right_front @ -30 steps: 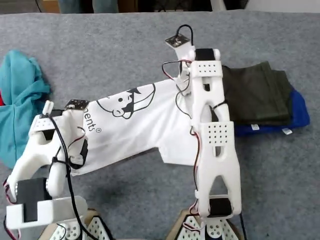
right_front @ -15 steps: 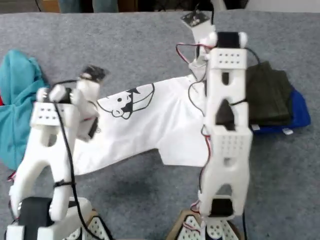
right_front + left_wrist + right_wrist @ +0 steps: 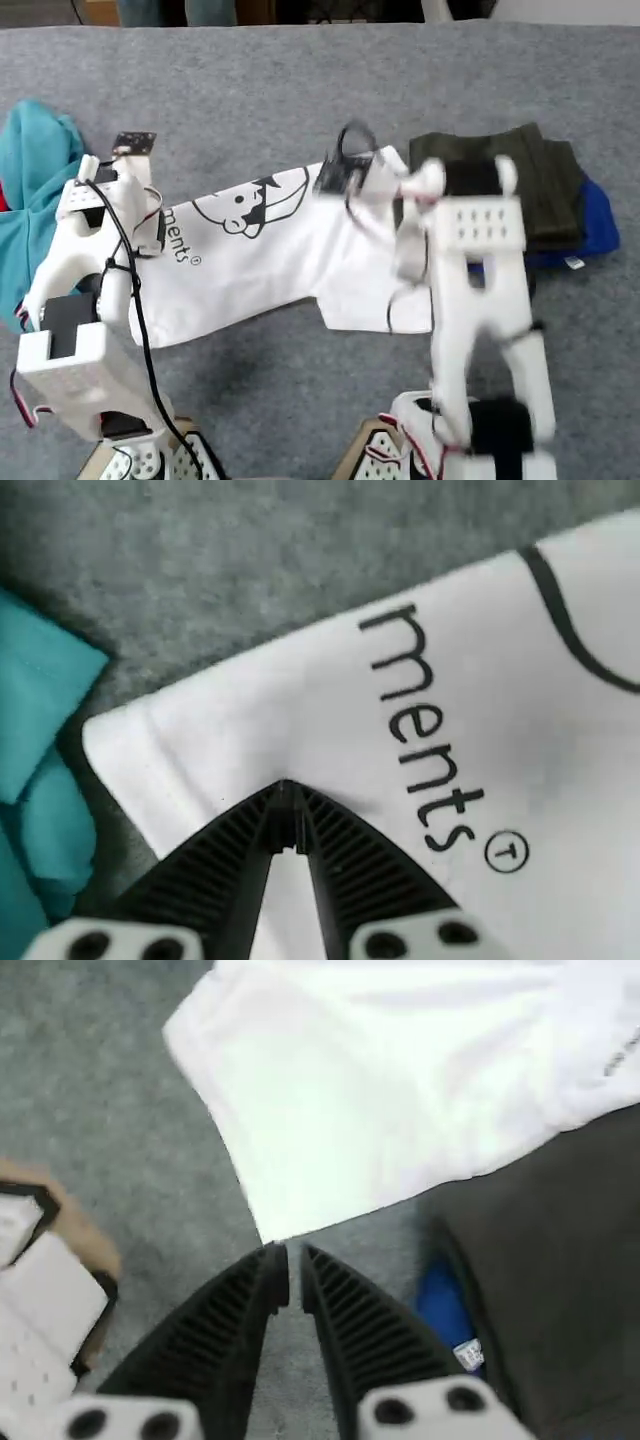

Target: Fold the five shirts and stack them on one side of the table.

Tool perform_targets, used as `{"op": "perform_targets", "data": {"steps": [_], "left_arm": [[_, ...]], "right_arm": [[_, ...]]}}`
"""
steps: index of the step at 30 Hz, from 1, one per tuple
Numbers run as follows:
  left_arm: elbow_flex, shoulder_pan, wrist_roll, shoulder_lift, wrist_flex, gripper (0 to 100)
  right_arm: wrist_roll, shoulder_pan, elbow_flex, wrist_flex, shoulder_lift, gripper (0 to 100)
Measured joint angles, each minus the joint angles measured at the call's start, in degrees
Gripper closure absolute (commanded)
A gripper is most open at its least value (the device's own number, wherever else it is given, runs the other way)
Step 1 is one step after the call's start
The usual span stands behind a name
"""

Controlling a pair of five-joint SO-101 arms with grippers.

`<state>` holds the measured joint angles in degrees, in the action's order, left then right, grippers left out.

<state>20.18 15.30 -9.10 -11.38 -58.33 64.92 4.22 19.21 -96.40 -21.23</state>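
A white shirt (image 3: 270, 250) with black print lies spread flat across the middle of the grey table. My left gripper (image 3: 287, 815) is shut, its tips over the shirt's corner (image 3: 130, 730) beside the printed letters; in the high view it sits at the shirt's left end (image 3: 152, 235). My right gripper (image 3: 293, 1260) is slightly open and hangs over the shirt's near edge (image 3: 330, 1200), next to the dark pile. The right arm (image 3: 470, 260) stands over the shirt's right end. A crumpled teal shirt (image 3: 40, 190) lies at the far left.
A folded dark green shirt (image 3: 525, 185) rests on a folded blue shirt (image 3: 597, 228) at the right. A red scrap (image 3: 3, 197) peeks out by the teal shirt. The arms' cardboard bases (image 3: 60, 1225) sit at the near edge.
The left arm moved forward at the shirt's left end. The right arm pulled back from the shirt's far edge toward its base. The white shirt lies as before.
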Motion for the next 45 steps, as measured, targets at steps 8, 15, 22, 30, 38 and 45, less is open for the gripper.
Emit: {"op": "perform_targets", "data": {"steps": [8, 15, 22, 30, 38, 45], "left_arm": [[1.1, 0.3, 6.6, -1.3, 3.7, 97], [1.4, 0.3, 6.9, -1.3, 4.1, 97], [1.5, 0.4, 7.1, -1.3, 4.1, 97], [1.5, 1.6, 11.6, -1.3, 4.1, 97], [1.5, 1.6, 11.6, -1.3, 4.1, 97], [1.5, 1.6, 11.6, -1.3, 4.1, 97]], "right_arm": [[0.7, 7.5, 27.3, 5.3, -20.0, 73.4], [0.7, 8.3, 47.3, 21.5, -24.0, 73.4], [0.7, 8.4, 53.6, 33.7, -24.2, 73.4], [0.7, 8.4, 54.3, 42.4, -13.2, 73.7], [0.7, 8.4, 47.9, 43.3, -1.8, 73.8], [2.4, 6.2, 40.6, 43.1, 6.2, 87.9]]}}
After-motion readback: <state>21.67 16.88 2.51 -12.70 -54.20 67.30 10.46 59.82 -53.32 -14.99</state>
